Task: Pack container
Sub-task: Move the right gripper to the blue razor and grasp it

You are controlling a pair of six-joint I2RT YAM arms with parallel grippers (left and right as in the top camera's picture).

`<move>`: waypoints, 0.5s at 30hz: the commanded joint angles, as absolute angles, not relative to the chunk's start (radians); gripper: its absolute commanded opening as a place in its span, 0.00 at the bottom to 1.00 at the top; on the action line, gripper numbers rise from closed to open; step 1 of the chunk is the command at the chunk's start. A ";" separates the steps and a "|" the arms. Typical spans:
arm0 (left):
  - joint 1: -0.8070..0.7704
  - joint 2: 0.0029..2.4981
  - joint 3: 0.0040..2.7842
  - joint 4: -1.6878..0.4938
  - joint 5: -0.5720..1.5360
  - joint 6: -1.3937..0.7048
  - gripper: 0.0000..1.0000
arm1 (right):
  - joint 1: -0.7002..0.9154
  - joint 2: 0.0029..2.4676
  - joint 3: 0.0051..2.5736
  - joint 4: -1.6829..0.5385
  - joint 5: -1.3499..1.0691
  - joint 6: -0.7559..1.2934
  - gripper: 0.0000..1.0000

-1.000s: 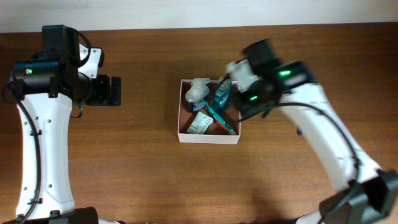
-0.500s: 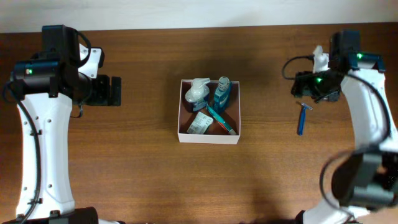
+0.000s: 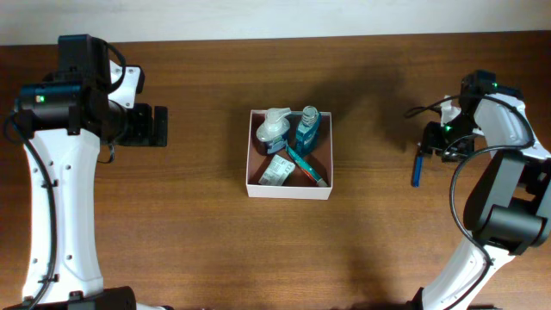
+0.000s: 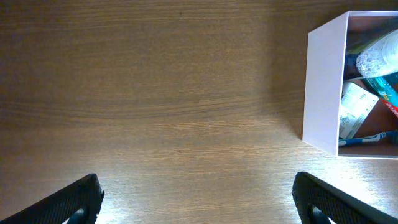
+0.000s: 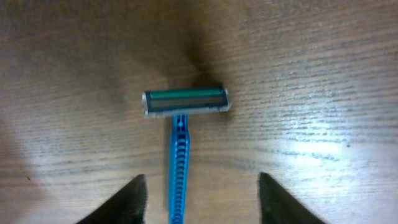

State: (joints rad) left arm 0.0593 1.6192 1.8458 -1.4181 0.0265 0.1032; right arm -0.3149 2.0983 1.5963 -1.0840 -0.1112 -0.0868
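Squarely, the container (image 3: 289, 191) is sitting mid-table, mouth facing up; right gripper (image 5: 202, 202) is hovering agape, empty, over the razor (image 5: 180, 149), lying near-to-far, head far; left gripper (image 4: 199, 199) is gaping, empty.

The container (image 3: 289, 192) is sitting mid-counter (image 3: 198, 250), holding several things. A spray bottle (image 3: 272, 127) and a second bottle (image 3: 306, 129) are standing side by side along its far wall, a packet (image 3: 276, 170) is lying nearer, and what may be a toothbrush (image 3: 308, 166) is slanting just right of the packet. Well to the container's right a razor (image 3: 417, 170) is lying on the counter, its handle running between the spread fingers of the right end effector (image 5: 202, 186). The left end effector (image 3: 157, 127) is hovering well to the container's left.
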 commanded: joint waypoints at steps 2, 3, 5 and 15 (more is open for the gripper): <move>0.062 1.597 1.860 -1.419 0.030 0.090 1.00 | -0.308 2.130 1.552 -1.061 -0.175 -0.088 0.47; 0.062 1.597 1.860 -1.419 0.030 0.090 1.00 | -0.304 2.135 1.542 -1.057 -0.180 -0.087 0.45; 0.062 1.597 1.860 -1.419 0.030 0.091 1.00 | -0.297 2.135 1.526 -1.042 -0.180 -0.073 0.45; 0.062 1.597 1.860 -1.419 0.030 0.090 1.00 | -0.286 2.135 1.476 -0.992 -0.169 -0.006 0.27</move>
State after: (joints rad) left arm 0.0593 1.6192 1.8458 -1.4181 0.0261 0.1032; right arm -0.2981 2.1258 1.5082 -1.0065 -0.1631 -0.0349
